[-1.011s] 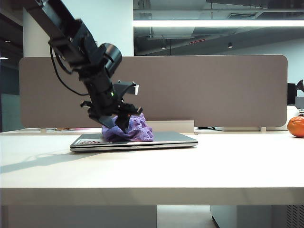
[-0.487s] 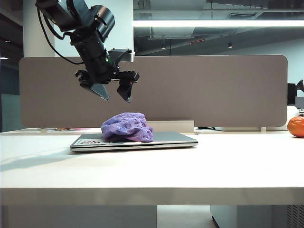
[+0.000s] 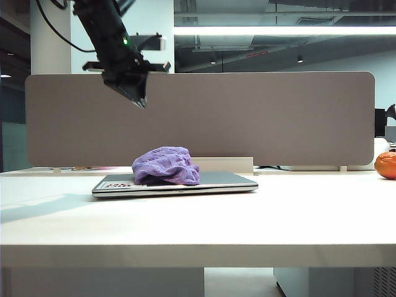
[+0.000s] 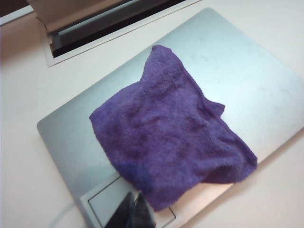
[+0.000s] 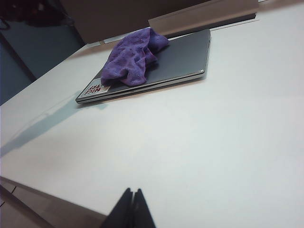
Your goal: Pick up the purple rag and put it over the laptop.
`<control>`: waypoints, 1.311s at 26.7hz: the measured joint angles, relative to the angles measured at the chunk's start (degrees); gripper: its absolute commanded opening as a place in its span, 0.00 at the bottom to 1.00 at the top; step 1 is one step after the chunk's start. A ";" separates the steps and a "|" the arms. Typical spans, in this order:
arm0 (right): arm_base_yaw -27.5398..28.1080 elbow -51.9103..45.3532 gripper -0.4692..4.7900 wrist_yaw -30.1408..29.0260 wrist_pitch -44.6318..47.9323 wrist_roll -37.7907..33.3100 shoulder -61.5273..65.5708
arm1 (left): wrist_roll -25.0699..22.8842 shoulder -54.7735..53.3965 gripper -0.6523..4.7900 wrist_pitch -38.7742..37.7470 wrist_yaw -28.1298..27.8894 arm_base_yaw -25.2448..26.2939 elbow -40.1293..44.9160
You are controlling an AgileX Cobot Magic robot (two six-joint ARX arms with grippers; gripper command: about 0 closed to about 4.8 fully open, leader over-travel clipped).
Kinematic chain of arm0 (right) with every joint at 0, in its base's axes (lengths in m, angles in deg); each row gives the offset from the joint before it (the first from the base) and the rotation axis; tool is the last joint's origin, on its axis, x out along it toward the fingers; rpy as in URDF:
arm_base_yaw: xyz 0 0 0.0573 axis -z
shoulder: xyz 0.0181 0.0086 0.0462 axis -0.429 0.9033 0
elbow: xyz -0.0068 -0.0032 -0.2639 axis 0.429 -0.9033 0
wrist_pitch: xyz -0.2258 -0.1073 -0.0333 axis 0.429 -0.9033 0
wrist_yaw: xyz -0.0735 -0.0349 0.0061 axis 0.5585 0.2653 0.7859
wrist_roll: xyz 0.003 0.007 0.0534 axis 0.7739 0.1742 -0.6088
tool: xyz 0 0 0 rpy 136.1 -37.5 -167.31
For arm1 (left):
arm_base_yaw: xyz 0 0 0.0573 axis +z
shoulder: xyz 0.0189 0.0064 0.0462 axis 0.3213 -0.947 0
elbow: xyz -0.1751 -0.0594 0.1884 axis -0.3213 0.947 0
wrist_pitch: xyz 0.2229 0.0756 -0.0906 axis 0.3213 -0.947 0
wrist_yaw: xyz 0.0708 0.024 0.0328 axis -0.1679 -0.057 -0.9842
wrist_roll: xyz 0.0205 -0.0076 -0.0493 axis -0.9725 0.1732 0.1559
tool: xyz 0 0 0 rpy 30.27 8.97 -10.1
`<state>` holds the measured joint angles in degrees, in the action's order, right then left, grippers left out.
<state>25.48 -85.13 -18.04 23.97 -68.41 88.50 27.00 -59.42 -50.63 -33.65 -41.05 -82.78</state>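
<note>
The purple rag [image 3: 166, 166] lies bunched on the closed silver-grey laptop [image 3: 216, 182], over its left half; the left wrist view shows the rag [image 4: 168, 130] spread over the lid [image 4: 247, 71], and the right wrist view shows the rag [image 5: 130, 59] next to the white and red sticker [image 5: 96, 88] on the laptop [image 5: 185, 54]. My left gripper [image 3: 137, 94] hangs high above the rag, shut and empty; its tips [image 4: 133, 198] show pressed together. My right gripper [image 5: 132, 192] is shut and empty, low over the table's near part.
A grey divider panel [image 3: 260, 117] runs behind the white table [image 3: 198, 219]. An orange fruit [image 3: 385, 164] sits at the far right. A cable slot [image 4: 95, 28] lies in the table behind the laptop.
My left gripper let go of the rag on the laptop, rose up and to the left, and closed its jaws. The rag stays bunched on the lid.
</note>
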 measured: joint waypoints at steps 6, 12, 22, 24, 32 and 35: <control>0.00 0.00 0.13 0.02 0.02 0.00 0.00 | 0.07 4.48 0.11 -4.09 0.26 0.61 2.29; 0.02 0.00 0.13 3.85 0.00 1.40 0.00 | 0.09 15.52 0.11 -2.32 0.44 2.19 17.33; 0.07 0.00 0.13 14.10 0.00 7.65 0.00 | 0.37 29.79 0.11 -0.37 0.66 2.16 29.55; 0.07 0.00 0.13 16.59 -0.02 8.26 0.00 | 0.98 33.11 0.11 0.46 0.66 2.19 31.67; 0.09 0.00 0.13 23.58 0.00 9.88 0.00 | 2.62 46.69 0.11 0.44 0.66 2.19 39.52; 0.09 0.00 0.13 24.11 0.00 10.54 0.00 | 3.89 53.35 0.11 -1.27 0.68 2.12 42.29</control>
<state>25.57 -85.13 6.07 23.97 -57.88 88.50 30.89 -6.07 -51.89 -32.97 -38.93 -40.49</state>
